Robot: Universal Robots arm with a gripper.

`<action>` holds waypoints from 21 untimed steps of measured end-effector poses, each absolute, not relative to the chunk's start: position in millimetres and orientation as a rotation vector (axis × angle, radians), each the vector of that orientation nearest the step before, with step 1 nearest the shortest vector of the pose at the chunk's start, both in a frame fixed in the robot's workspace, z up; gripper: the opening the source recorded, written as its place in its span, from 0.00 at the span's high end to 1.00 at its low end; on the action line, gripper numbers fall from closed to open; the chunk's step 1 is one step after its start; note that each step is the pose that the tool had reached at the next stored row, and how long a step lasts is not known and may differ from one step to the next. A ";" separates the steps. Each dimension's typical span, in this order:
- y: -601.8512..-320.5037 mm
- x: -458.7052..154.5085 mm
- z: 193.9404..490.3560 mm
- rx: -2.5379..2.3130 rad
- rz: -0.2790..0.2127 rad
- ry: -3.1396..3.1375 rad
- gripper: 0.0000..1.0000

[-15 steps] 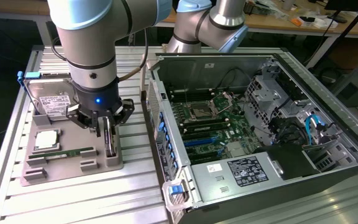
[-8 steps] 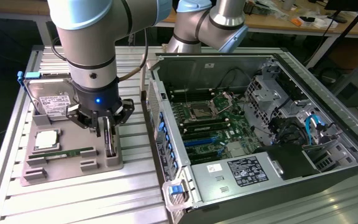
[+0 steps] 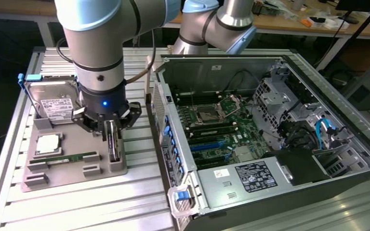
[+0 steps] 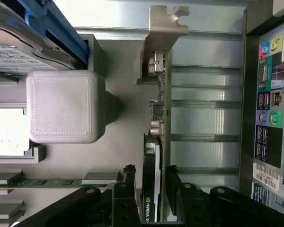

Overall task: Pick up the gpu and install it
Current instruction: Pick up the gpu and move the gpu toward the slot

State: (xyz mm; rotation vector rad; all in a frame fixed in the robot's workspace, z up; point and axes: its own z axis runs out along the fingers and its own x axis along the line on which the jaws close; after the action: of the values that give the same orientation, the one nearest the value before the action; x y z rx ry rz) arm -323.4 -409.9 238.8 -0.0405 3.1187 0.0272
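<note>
A: Tool state?
B: Black tool (image 4: 150,176) was down astride the gpu (image 4: 157,113), a thin green circuit-board card with a black cooler. Clamped on it or merely around it, I couldn't tell.

A: Where was the card?
B: Standing on edge in a slot of the grey moulded tray (image 3: 75,175), directly under the tool. It looked seated, not lifted.

A: Axis?
B: The long axis ran straight out from the tool along the tray's side. The silver metal bracket (image 4: 165,26) was at the end away from the tool. The tool sat across the card's thickness, at the cooler end.

A: Neighbours?
B: Same tray, toward the exterior view's left: a narrow green memory stick (image 3: 69,158), then a boxy silver hard drive with white label (image 3: 53,103). All of it was on the slatted aluminium tabletop (image 3: 75,202).

A: And the target?
B: The open grey-and-black tower case (image 3: 223,67) lay just beside the tray on the exterior view's right, its rear port panel facing the card. The green motherboard (image 3: 217,130) was inside, farther right. The card's long axis ran roughly parallel to that rear panel.
</note>
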 end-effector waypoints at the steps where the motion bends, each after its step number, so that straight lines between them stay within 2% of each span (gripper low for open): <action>1: -409.9 -323.2 238.8 -0.041 0.027 3.119 0.61; 12: -409.9 -323.2 238.9 -0.040 0.027 3.119 0.61; 13: -409.9 -323.2 238.9 -0.040 0.027 3.119 0.63; 14: -409.9 -323.2 238.9 -0.040 0.027 3.119 0.69; 16: -409.9 -323.2 238.9 -0.040 0.027 3.119 0.69; 17: -409.9 -323.2 238.9 -0.040 0.027 3.119 0.73; 21: -409.9 -323.2 238.9 -0.040 0.027 3.119 0.73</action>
State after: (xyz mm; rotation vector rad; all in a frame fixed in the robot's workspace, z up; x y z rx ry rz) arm -323.2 -409.9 238.9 -0.0405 3.1187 0.0271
